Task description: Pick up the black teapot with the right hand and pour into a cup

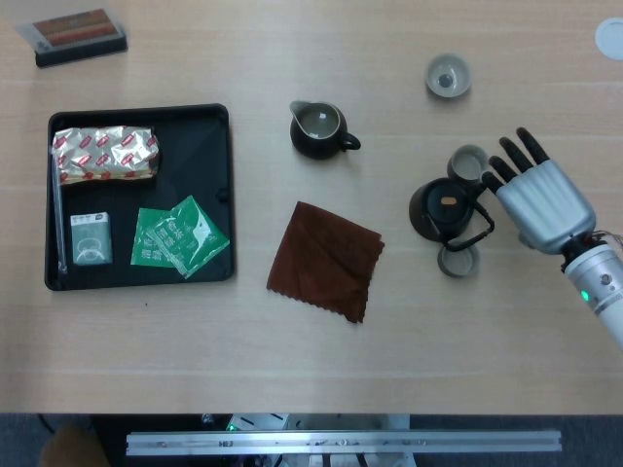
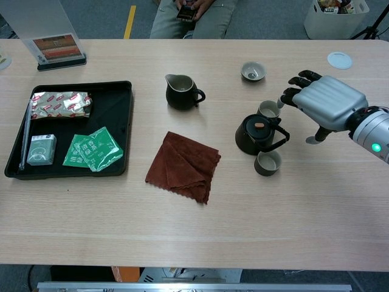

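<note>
Hovering at right of frame, right hand (image 1: pixel 538 199) spreading fingers just beside black teapot (image 1: pixel 443 210), holding nothing.

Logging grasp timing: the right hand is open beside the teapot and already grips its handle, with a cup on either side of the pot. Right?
Not quite. The right hand is open beside the teapot but does not grip its handle yet; the chest view shows a gap. The cups do flank the pot.
</note>
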Available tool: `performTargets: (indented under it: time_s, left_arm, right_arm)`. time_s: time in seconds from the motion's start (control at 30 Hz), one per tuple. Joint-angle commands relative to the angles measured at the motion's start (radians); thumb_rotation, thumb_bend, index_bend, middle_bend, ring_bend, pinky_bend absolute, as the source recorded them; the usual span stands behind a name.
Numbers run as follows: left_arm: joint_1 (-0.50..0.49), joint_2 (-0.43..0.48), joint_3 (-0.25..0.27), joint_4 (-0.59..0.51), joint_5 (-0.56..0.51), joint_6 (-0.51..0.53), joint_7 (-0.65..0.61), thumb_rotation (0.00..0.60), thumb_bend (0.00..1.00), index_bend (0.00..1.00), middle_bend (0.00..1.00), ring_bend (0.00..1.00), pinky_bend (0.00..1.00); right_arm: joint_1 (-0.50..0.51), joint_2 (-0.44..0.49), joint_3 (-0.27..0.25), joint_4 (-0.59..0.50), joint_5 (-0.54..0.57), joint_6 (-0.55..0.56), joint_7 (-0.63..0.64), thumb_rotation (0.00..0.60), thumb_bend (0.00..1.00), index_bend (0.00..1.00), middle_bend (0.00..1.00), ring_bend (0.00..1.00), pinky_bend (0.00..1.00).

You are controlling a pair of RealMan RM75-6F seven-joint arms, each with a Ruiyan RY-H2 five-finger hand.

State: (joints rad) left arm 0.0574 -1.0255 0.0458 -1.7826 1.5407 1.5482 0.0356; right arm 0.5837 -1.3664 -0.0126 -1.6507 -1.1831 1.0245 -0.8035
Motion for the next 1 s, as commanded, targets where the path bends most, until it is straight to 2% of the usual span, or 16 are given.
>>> performTargets:
  time_s: [0.03,0.2,0.4,0.67,1.0]
  left_arm:
    - [0.0,0.001,0.0,0.0,0.0,-0.001,-0.001,0.6,0.22,0.0,0.0,0.0,0.0]
    - [0.003,0.004,0.0,-0.001,0.001,0.004,-0.005,0.6,0.22,0.0,0.0,0.0,0.0]
    - [0.005,0.005,0.001,0.0,0.002,0.005,-0.007,0.6,0.22,0.0,0.0,0.0,0.0]
    - [0.008,0.006,0.003,0.0,0.004,0.009,-0.011,0.6,0.22,0.0,0.0,0.0,0.0]
    - [0.012,0.005,0.005,0.005,0.003,0.008,-0.016,0.6,0.22,0.0,0.0,0.0,0.0]
  right_arm:
    - [0.0,-0.017,-0.001,0.013,0.0,0.01,-0.014,0.6,0.0,0.26,0.23,0.08,0.0]
    - [0.006,-0.022,-0.005,-0.012,-0.02,0.008,-0.01,0.6,0.0,0.26,0.23,0.08,0.0]
    - [0.02,0.009,-0.026,-0.093,-0.097,-0.017,0.043,0.6,0.0,0.26,0.24,0.08,0.0]
    - [0.027,0.021,-0.07,-0.12,-0.209,-0.053,0.127,0.6,0.0,0.36,0.33,0.08,0.0]
    - [0.024,0.018,-0.096,-0.118,-0.206,-0.088,0.096,0.6,0.0,0.38,0.37,0.08,0.0]
